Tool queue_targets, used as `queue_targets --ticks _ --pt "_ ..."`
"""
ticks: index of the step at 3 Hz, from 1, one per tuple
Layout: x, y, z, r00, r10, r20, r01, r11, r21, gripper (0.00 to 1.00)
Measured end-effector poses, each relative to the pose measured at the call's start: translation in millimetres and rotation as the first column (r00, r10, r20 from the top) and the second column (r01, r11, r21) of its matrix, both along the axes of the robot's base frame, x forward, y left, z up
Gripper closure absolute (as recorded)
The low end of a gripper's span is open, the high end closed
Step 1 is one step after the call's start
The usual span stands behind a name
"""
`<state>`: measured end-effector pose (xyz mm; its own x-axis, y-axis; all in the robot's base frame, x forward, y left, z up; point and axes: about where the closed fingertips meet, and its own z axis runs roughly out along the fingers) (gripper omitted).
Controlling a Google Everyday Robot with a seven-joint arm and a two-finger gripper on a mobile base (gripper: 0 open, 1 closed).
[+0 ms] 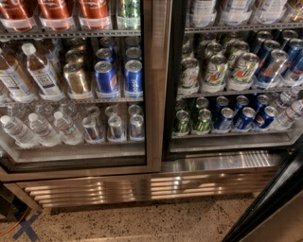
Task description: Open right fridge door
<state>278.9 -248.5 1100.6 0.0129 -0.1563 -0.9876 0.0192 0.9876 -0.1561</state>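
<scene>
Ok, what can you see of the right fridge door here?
Only a lower corner of the right fridge door shows, at the picture's bottom right: a black rim running diagonally, with a brushed-metal face beyond it. It stands swung wide open. Nothing visibly touches it; the gripper is out of view.

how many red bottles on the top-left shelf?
3, in a row behind the glass left door: left one, middle one, right one beside the green bottle. More may hide behind or off-frame. No gripper in view.
</scene>
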Motion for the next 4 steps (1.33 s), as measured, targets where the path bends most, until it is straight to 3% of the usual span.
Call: queue_targets --ticks 4 --pt "0.0 0.0 0.0 1.0000 0.000 0.000 0.000 1.000 0.000 0.68"
